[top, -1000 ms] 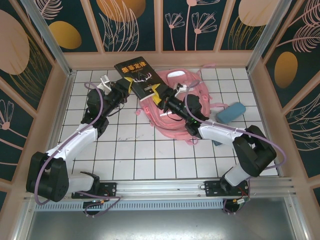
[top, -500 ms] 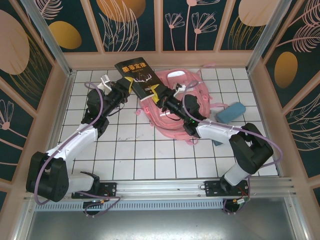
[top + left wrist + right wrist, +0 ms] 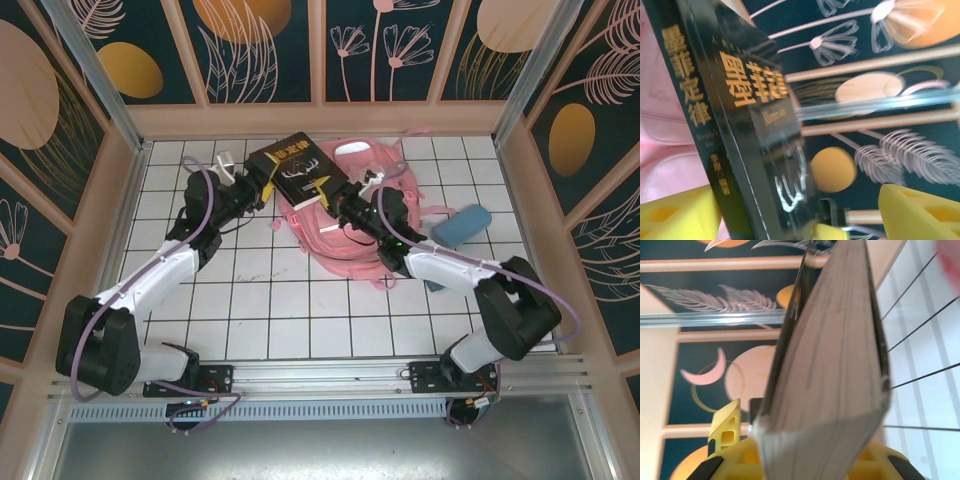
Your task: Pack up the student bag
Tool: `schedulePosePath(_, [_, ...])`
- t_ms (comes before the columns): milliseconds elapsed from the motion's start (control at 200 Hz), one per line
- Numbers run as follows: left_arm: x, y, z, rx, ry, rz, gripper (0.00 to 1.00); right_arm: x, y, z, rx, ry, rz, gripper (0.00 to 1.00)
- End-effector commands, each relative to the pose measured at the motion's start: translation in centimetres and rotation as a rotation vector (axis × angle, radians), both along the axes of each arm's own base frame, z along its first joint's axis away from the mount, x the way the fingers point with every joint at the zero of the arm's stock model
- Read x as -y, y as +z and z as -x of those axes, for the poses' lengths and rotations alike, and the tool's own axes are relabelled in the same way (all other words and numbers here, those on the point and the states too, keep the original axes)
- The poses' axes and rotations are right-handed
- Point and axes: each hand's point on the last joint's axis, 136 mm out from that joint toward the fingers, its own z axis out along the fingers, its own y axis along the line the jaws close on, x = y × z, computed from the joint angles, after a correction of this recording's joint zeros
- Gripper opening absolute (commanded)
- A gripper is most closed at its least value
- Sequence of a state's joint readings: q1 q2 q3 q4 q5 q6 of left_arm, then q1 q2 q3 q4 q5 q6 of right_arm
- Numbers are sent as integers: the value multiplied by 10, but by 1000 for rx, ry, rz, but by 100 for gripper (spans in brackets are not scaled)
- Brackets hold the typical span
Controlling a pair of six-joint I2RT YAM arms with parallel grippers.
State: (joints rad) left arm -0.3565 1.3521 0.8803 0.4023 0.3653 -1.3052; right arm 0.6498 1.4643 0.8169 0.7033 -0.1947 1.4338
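The black book (image 3: 740,130) bears 墨菲定律 on cover and spine, with "Murphy's law" beneath.

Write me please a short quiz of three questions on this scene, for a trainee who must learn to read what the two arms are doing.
1. Fill in (open or shut): the yellow pads of the left gripper stand ____ on either side of the black book.
2. Choose one: what grips the black book above the pink student bag? A. the left gripper. B. the right gripper. C. neither.
3. True or false: the blue pencil case lies inside the pink student bag.

Key: 1. open. 2. B. 3. false; it lies on the white tiles, to the right of the bag.
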Motion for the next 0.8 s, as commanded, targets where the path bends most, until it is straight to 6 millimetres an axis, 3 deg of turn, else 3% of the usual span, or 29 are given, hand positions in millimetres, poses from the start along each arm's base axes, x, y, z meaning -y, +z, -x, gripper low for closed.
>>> schedulePosePath(0, [17,-28,5,-32,-116,-189,85,38,19,-1,111,-104,167,5])
schedulePosePath(45, [24,-44,9,-46,-152,-242,85,50,15,-2,111,-127,235,5])
schedulePosePath(65, [29,-37,8,-24,-165,-257,86,56,13,-2,107,-139,264,5])
schedulePosePath(180, [51,-60,15,-26,-243,-412,86,88,5,7,114,-195,417,5])
schedulePosePath(205, [57,-64,16,-16,-262,-450,86,106,5,3,107,-240,453,4])
schedulePosePath(345, [90,-87,29,23,-370,-696,85,157,6,14,104,-340,605,5])
schedulePosePath(475, [117,-108,43,55,-466,-918,85,196,3,26,58,-395,678,5])
schedulePosePath(490, [121,-120,43,38,-485,-958,85,201,2,26,47,-403,686,5])
schedulePosePath(616, [142,-143,47,37,-559,-1181,85,239,-9,37,-48,-484,737,5])
schedulePosePath(796, [181,-160,50,80,-672,-1303,85,288,-21,46,-143,-592,745,5])
